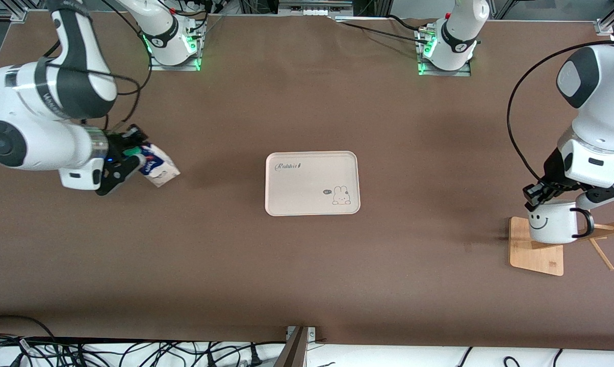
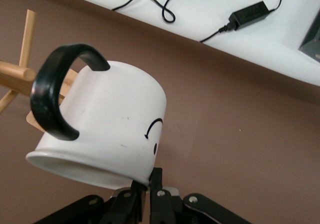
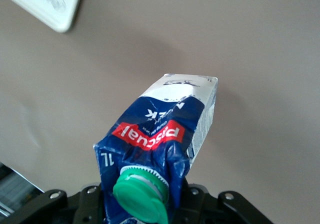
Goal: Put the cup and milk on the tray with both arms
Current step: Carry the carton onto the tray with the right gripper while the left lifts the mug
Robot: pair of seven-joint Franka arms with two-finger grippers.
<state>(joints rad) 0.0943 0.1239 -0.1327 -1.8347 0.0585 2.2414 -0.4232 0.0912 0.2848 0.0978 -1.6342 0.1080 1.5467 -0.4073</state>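
A: The tray (image 1: pixel 312 183) is lying flat in the middle of the table, with the "Rabbit" script and the bunny drawing showing on it. Nothing is sitting on it.

B: And the milk (image 1: pixel 159 165)?

A: It is hanging tilted in the air over the bare table toward the right arm's end, well apart from the tray. The right gripper (image 1: pixel 128 162) is pinching it at its crumpled top, just beside the round green cap (image 3: pixel 141 193). In the right wrist view the milk (image 3: pixel 160 149) is pointing its white bottom away from the claw, and a corner of the tray (image 3: pixel 47 4) is showing at the picture's edge.

B: What is the left arm doing?

A: The left gripper (image 1: pixel 539 196) is holding the cup (image 1: pixel 554 221) up over the wooden rack base (image 1: pixel 536 252) toward the left arm's end of the table. Its fingers are pressing together on the rim, one inside and one outside, as the left wrist view is showing at the cup (image 2: pixel 110 129). The smiley face is looking toward the front camera, and the black loop handle (image 1: pixel 586 224) is sitting close by the rack's wooden pegs (image 1: pixel 608 227); whether they are touching, I cannot tell.

B: So the cup is also well apart from the tray?

A: Yes, with bare brown table (image 1: pixel 439 168) lying between them.
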